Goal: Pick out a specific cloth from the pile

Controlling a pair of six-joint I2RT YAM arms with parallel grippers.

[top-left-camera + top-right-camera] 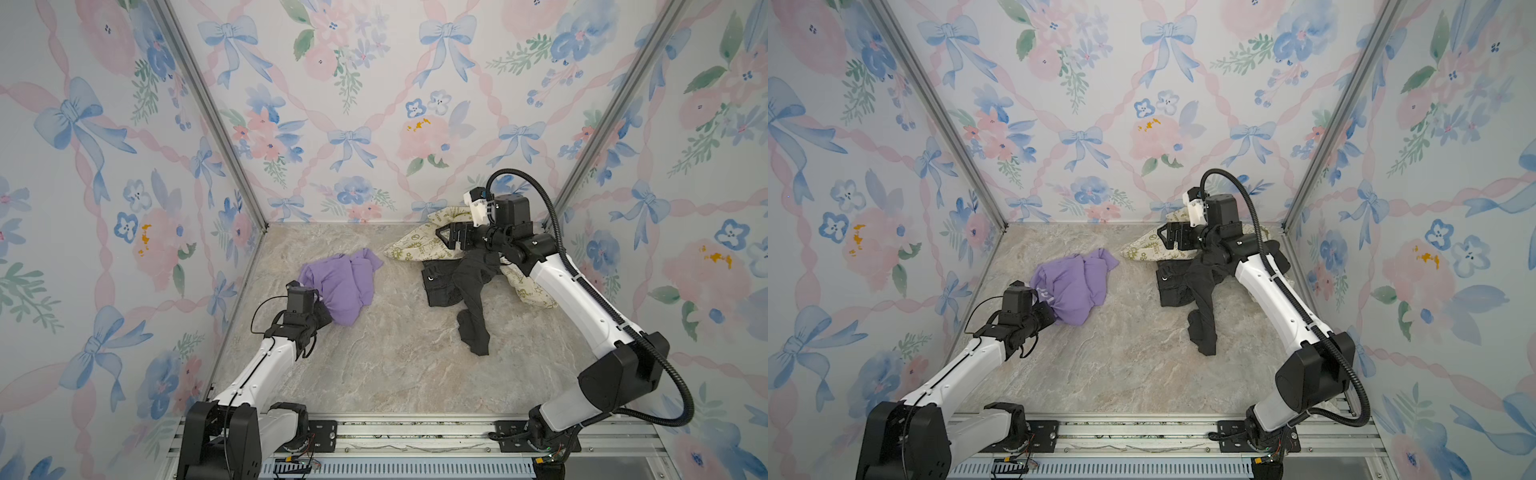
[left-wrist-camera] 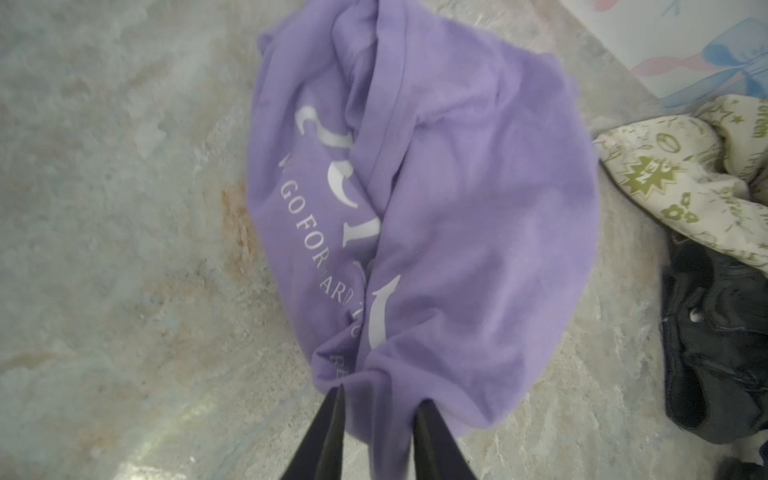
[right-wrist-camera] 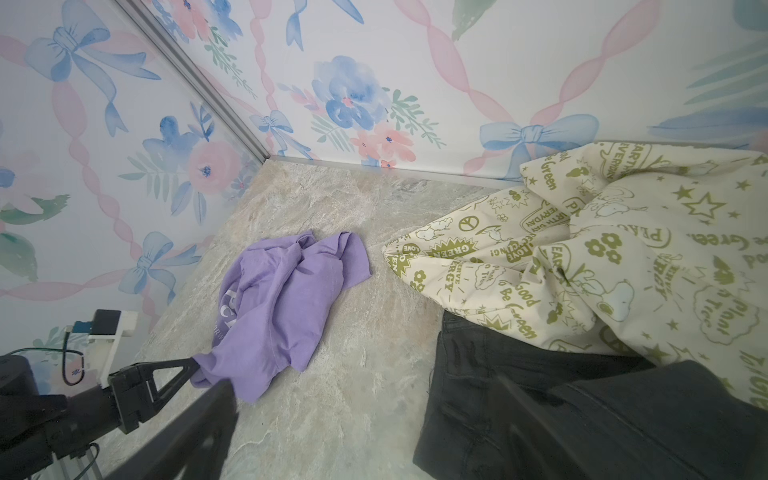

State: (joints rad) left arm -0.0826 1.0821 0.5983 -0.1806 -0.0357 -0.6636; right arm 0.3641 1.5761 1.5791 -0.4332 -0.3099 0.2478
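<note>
left gripper point(image 2: 382, 440) half-spread astride soft crumpled lavender cloth point(image 2: 457, 208), grip unclear | right gripper point(image 1: 446, 237) spread wide

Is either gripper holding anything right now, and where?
Left gripper has a bunched edge of the purple T-shirt between its jaws; whether it is pinched cannot be told. Right gripper is open, holding nothing.
</note>
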